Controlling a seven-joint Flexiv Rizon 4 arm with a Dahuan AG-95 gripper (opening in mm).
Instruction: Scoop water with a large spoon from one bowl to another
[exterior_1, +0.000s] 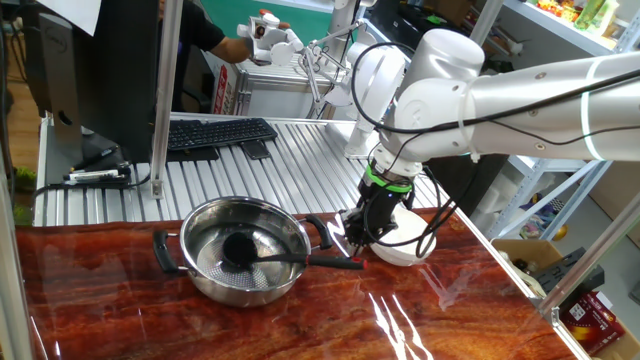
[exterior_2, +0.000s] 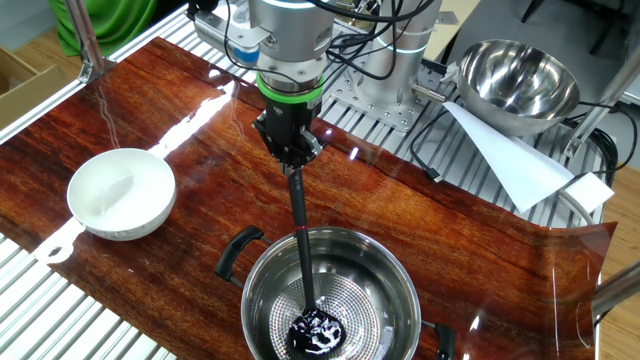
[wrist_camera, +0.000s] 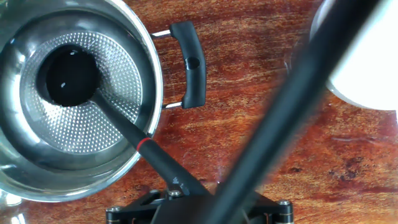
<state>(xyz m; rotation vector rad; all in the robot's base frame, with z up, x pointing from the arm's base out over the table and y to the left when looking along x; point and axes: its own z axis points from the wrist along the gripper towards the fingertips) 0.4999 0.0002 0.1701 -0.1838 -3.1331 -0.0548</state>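
In the one fixed view, the steel pot (exterior_1: 240, 262) stands at the left on the red-brown wooden table (exterior_1: 200, 330). The cup of the black ladle (exterior_1: 238, 250) lies on the pot's dotted bottom, and its long handle leans over the rim toward the right. There the gripper (exterior_1: 357, 232) points down, and its fingers are clamped on the end of the handle. Further right, partly behind the gripper, stands the white bowl (exterior_1: 405, 240), apart from the pot.
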